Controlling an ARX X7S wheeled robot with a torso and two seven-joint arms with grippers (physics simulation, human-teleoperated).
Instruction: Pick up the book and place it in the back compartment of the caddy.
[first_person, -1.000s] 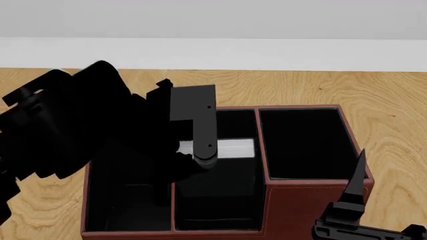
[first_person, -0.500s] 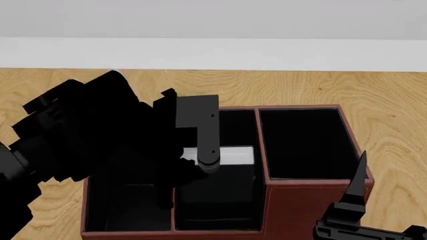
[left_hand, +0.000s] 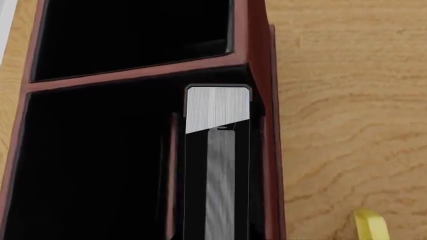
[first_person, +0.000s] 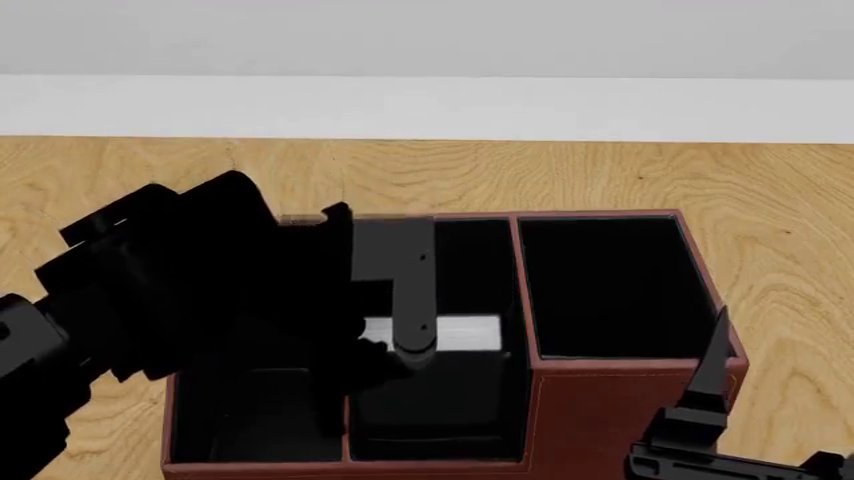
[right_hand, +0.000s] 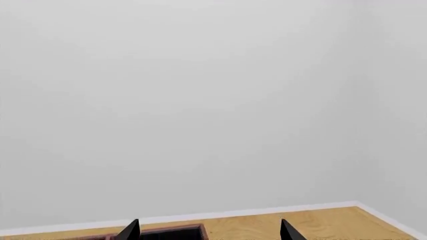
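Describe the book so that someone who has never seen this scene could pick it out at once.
On the wooden table stands a reddish-brown caddy with black-lined cells. The book is in a middle cell, under the left gripper, beside the large empty cell at the right. Its pale grey-white page edges are the only light patch in the dark interior.

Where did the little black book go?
In the head view the book is down inside the caddy, in a middle cell, with the left tool at its left end. The big cell to its right is bare.
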